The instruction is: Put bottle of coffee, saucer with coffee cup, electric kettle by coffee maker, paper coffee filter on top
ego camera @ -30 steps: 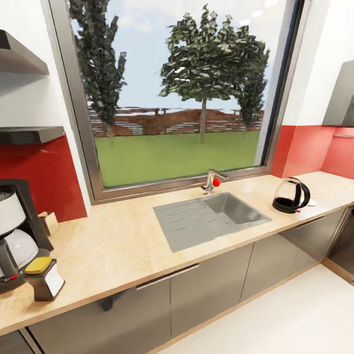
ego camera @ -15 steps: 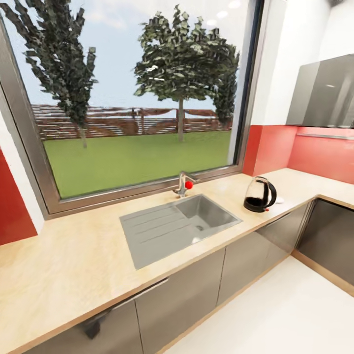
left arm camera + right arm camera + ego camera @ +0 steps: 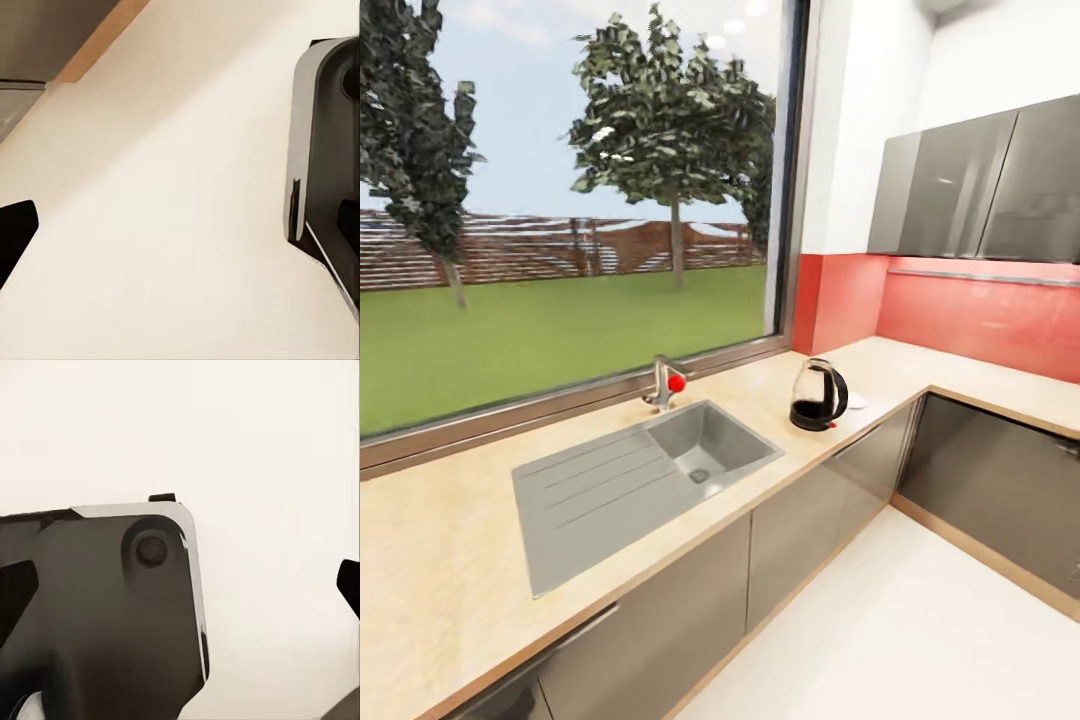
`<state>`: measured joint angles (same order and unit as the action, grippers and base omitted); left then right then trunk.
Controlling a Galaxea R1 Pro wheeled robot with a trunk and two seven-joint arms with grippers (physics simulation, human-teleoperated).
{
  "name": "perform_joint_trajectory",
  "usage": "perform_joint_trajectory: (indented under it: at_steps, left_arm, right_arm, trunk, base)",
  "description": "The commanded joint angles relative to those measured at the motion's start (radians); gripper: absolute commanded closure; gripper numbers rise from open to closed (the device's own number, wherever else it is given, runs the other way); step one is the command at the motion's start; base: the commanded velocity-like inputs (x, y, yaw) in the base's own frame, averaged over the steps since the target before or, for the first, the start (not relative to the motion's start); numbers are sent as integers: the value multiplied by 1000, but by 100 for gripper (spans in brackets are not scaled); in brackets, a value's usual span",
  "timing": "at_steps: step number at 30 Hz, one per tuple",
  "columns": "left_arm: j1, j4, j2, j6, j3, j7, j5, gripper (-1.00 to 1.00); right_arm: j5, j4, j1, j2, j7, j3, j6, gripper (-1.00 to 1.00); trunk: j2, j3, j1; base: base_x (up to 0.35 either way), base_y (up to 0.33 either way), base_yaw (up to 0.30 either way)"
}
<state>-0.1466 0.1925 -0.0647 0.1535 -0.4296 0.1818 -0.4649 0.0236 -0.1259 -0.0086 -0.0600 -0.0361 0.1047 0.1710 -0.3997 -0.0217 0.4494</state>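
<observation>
The electric kettle [image 3: 819,395], clear glass with a black base, lid and handle, stands on the kitchen countertop [image 3: 450,560] to the right of the steel sink [image 3: 640,475]. A small flat white thing [image 3: 857,401], perhaps the saucer, lies just behind the kettle. The coffee maker, bottle of coffee, kitchen shelf, paper coffee filter and coffee cup are out of view. In the left wrist view my left gripper [image 3: 180,232] hangs open over pale floor beside the robot's dark base. In the right wrist view my right gripper [image 3: 180,585] is open too, holding nothing.
A faucet [image 3: 665,383] with a red knob stands behind the sink under a wide window. The counter turns a corner at the right below grey wall cabinets [image 3: 970,185] and a red backsplash. White floor [image 3: 920,630] lies before the dark cabinet fronts.
The camera has swung to the right. The coffee maker and the capped bottle beside it have left the picture at the left, and the corner with wall cabinets has come in.
</observation>
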Motion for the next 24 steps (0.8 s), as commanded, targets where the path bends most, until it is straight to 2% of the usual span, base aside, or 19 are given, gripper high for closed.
perform_joint_trajectory:
  at_steps: [1,7,18,24]
  left_arm:
    - [-1,1,3,3,-8,2,-11,-100]
    - [-1,1,13,3,-8,4,-13,-100]
    - [-1,2,14,4,-8,5,-12,-100]
    - [-1,4,14,13,-13,5,-9,-100]
  right_arm:
    - [2,2,-1,0,-4,6,4,-100]
    - [2,2,-1,0,-4,6,4,-100]
    - [2,1,-1,0,-14,6,4,-100]
    - [2,1,-1,0,-14,6,4,-100]
  trunk:
    - [0,0,1]
    - [0,0,1]
    - [0,0,1]
    - [0,0,1]
  base:
    - [168,-252,-300]
    - [133,-268,-300]
    - [96,-284,-300]
    - [211,-225,-300]
